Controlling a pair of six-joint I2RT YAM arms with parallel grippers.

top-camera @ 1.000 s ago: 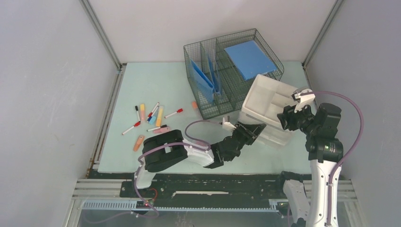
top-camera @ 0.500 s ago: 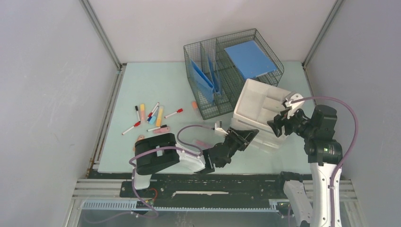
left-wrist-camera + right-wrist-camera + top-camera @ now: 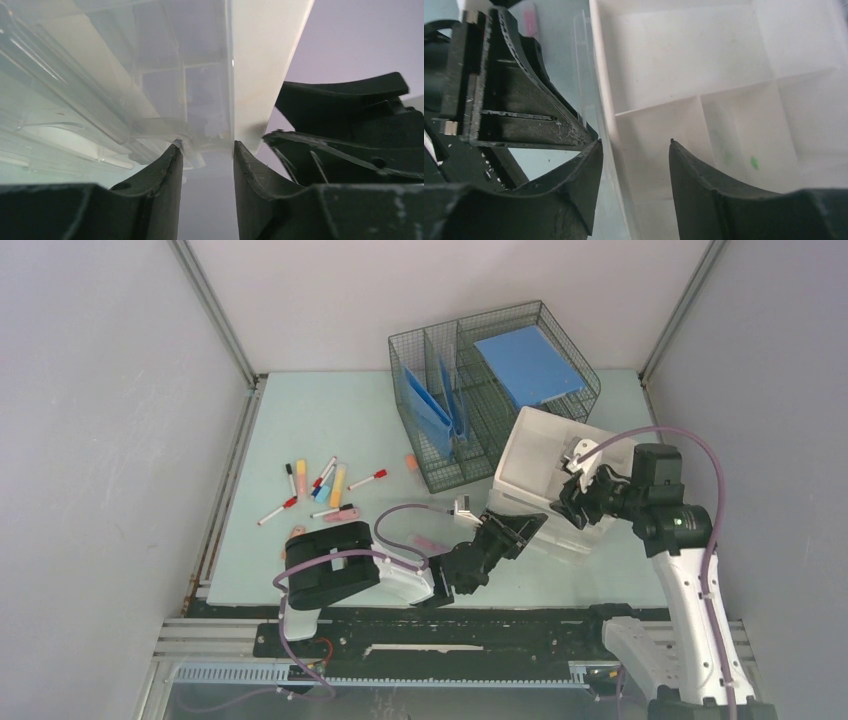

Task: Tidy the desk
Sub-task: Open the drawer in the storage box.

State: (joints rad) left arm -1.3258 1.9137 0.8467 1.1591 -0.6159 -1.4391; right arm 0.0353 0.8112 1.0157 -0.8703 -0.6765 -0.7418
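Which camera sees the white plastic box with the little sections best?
The top camera: it shows nearly the whole white plastic box at once. The right wrist camera sees only some inner sections, and the left wrist camera just one edge, very close.

No legible txt, labels, brands or nos. in any view; pens (image 3: 367, 480) on desk (image 3: 320, 420) too small to read.

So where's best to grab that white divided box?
Pinch the white box by its thin near rim, coming from the robot's side, one finger inside, one outside. It is too wide to span, and its open top leaves that wall free.
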